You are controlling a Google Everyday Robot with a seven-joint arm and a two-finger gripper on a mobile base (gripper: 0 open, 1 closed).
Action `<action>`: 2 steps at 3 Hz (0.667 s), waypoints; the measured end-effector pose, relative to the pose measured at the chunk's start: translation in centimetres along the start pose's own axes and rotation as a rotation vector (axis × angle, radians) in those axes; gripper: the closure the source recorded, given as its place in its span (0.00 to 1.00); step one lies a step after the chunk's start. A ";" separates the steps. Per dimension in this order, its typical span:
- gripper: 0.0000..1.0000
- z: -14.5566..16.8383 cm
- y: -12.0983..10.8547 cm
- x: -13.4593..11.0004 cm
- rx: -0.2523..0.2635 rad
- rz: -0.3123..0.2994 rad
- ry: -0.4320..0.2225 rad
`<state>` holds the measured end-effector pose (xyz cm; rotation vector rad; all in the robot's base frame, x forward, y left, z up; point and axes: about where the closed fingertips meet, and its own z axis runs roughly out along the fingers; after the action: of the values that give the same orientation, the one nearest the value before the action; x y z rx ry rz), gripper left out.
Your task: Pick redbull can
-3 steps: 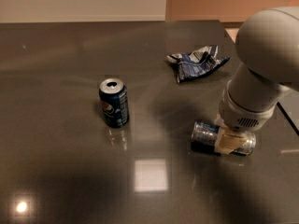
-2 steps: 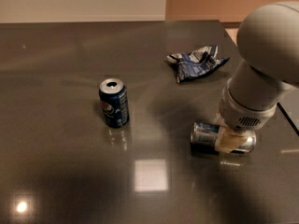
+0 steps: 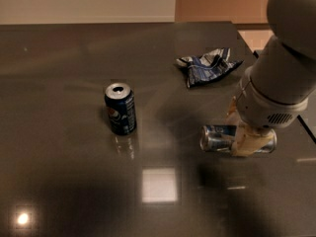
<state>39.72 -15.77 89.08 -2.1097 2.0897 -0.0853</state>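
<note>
Once clamped like this, pretty much done grabbing: got the cream two-finger claw (image 3: 243, 135) squeezed across the slim silver-and-blue metal redbull can (image 3: 217, 138), sideways at 4 o'clock just above the dark glossy counter (image 3: 59, 83). Just needs lifting higher.

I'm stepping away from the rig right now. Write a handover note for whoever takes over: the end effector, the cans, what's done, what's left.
The end effector is down at the right side of the table, on the redbull can. It has a grip.
The redbull can lies on its side in the gripper, just lifted off the table.
The Pepsi can stands upright well to the left. The bag lies farther back. Both are apart from the arm.
Done: the reach to the can and the grip.
Left: finish the lift.
</note>
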 end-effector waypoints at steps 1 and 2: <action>1.00 -2.3 0.3 -0.7 0.005 -0.109 -0.007; 1.00 -4.6 0.4 -1.4 0.005 -0.209 -0.002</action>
<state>38.61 -14.74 93.62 -2.3167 1.8585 -0.1148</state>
